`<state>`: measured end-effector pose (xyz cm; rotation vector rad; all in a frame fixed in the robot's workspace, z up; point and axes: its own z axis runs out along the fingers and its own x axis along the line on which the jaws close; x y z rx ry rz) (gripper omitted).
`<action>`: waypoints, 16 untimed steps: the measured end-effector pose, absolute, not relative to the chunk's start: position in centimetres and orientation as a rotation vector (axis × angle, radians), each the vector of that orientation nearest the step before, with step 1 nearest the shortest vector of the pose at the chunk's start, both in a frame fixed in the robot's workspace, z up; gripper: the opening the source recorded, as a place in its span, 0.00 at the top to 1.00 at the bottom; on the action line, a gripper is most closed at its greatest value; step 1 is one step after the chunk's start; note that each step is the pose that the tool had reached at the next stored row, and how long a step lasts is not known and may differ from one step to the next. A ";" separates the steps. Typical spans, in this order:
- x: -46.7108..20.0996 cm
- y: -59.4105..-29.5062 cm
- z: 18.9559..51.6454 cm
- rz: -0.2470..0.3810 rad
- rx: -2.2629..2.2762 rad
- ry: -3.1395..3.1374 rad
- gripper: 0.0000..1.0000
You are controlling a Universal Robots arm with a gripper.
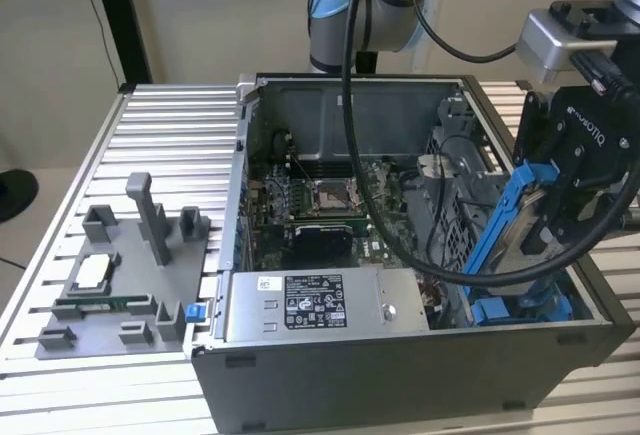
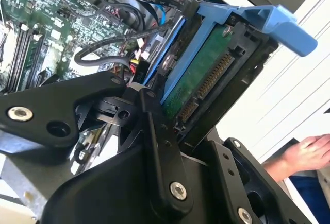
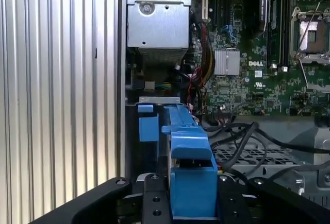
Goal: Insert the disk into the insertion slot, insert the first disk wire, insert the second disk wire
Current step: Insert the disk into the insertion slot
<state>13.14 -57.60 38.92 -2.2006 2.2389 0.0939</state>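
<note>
On the ribbed aluminium table we see an open computer case; the gripper pinches the disk, tilted above the insertion slot at the exterior view's right.

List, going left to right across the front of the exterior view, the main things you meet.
Grey plastic fixture tray → grey labelled metal power-supply box → silver-grey disk in bright blue plastic carrier.

Ribbed metal table bearing open computer case, grey parts fixture
</note>
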 end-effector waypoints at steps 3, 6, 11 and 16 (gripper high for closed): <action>13.1 -57.6 38.4 0.094 -2.201 2.239 1.00; 13.1 -57.6 37.9 0.094 -2.201 2.239 1.00; 13.1 -57.6 37.9 0.093 -2.201 2.239 1.00; 13.1 -57.6 37.9 0.092 -2.201 2.240 1.00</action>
